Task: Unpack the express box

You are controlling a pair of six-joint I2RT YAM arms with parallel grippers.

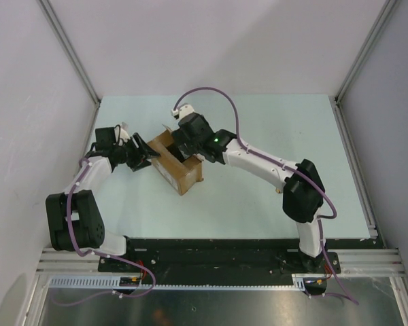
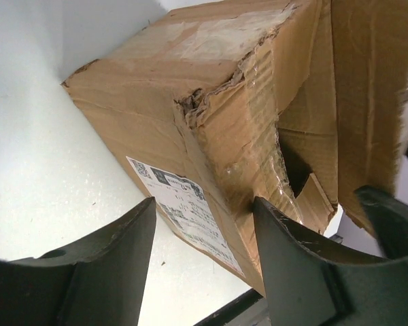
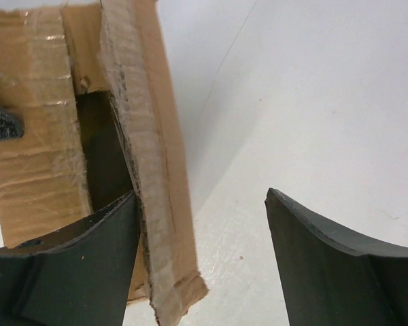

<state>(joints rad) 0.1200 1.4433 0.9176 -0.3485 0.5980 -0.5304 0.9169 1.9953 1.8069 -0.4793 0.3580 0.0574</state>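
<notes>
Between the two grippers sits the express box (image 1: 180, 170), a brown cardboard carton resting on the pale table (image 1: 272, 136). Its near corner is crushed and torn, with strips of clear tape peeling along the edges. A white printed label (image 2: 183, 204) is stuck low on the side facing the left gripper (image 2: 204, 204). That arm reaches in low from the side, bent at the elbow. Its jaws are spread, and the box's upper edge lies between them. One finger sits close against the cardboard and the other is against the label side, so the box's edge is gripped. The right arm stretches across the table and comes at the box from the far side, wrist angled down over the top. The right gripper (image 3: 200, 192) is released. A raised, ragged flap (image 3: 146, 136) stands edge-on right beside one finger, and the other finger is well apart over bare table. Past that flap the box gapes dark, and I can't tell what is inside.
</notes>
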